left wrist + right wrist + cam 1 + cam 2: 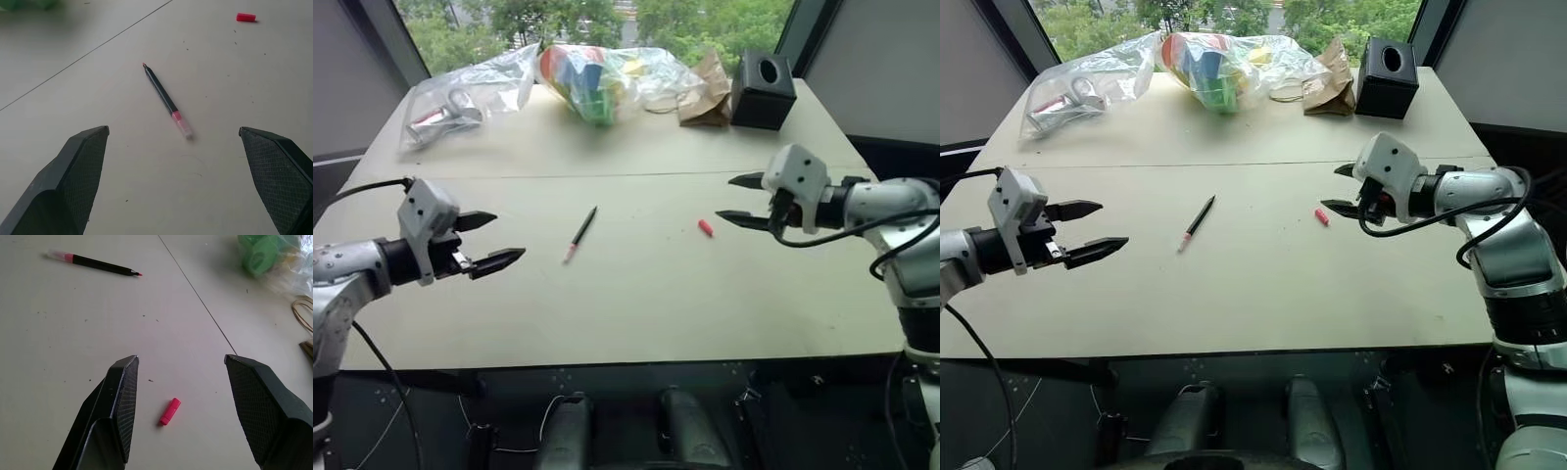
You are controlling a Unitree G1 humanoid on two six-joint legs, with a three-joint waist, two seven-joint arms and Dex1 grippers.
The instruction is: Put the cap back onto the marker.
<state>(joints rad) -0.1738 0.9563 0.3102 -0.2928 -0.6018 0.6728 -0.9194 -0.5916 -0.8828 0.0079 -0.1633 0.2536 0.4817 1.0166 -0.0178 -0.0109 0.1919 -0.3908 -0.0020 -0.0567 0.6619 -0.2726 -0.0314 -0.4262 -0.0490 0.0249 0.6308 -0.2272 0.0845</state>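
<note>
Pale counter (636, 294) carries the marker (579, 234) near its middle, the cap (705, 227) well apart toward the right tool (744, 201). Both tools, left tool (499, 241) included, hover open and empty. Head views add clear bags (597, 78) of colourful items beyond the marker.

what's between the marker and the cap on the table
Nothing: bare table runs from the marker to the cap, as both eye views and both wrist views show.
</note>
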